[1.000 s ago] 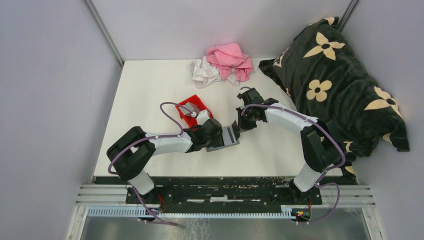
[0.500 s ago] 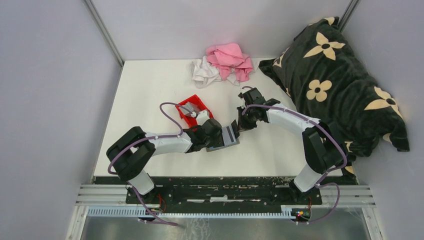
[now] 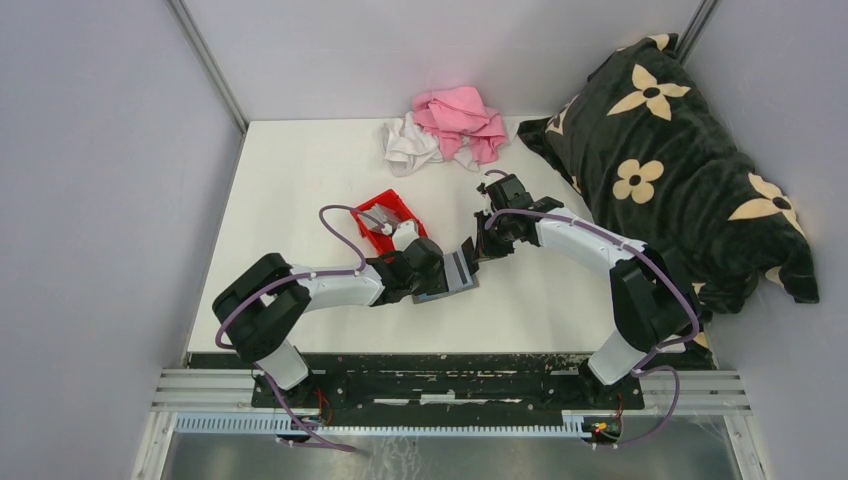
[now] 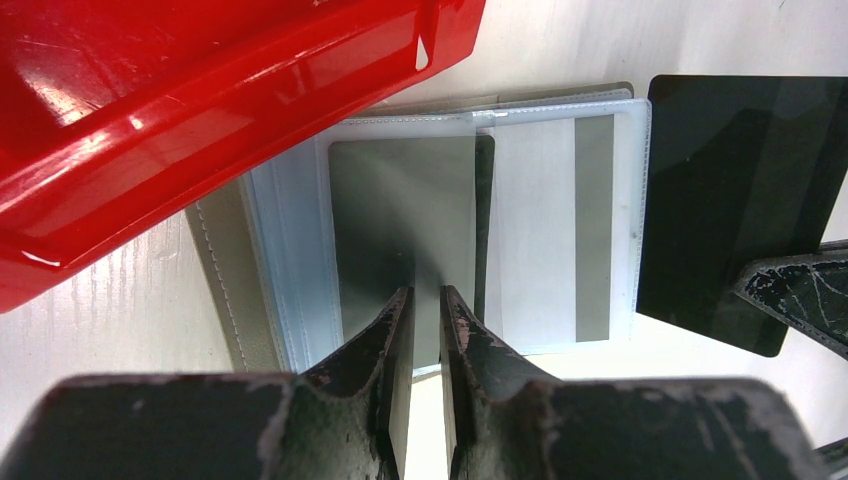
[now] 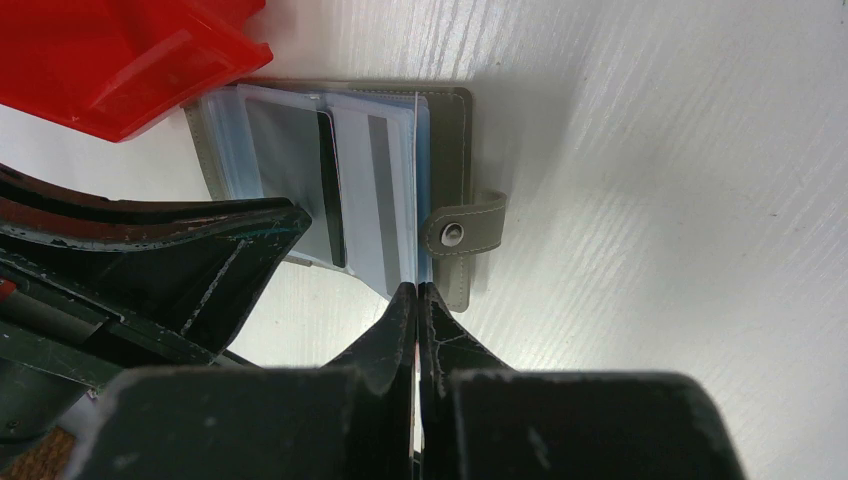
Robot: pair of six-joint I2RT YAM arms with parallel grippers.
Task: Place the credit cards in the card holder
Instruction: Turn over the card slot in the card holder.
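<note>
Lying open on the white table point(image 3: 300, 190), the card holder point(image 5: 455, 130) sat against the red bin point(image 4: 200, 90). My left gripper point(image 4: 427, 310) was over a grey credit card point(image 4: 400, 220) inside a clear sleeve; my right gripper point(image 5: 417, 300) had closed on a black card.

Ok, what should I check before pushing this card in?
1. Left tool is at the card holder: ok.
2. Card holder lies open on the table: ok.
3. Right tool is shut on the black card: ok.
4. Card's front edge is inside a pocket: not ok, it is outside the holder.
5. Red bin is clear of the holder: not ok, its rim overlaps the holder's corner in the left wrist view.
</note>
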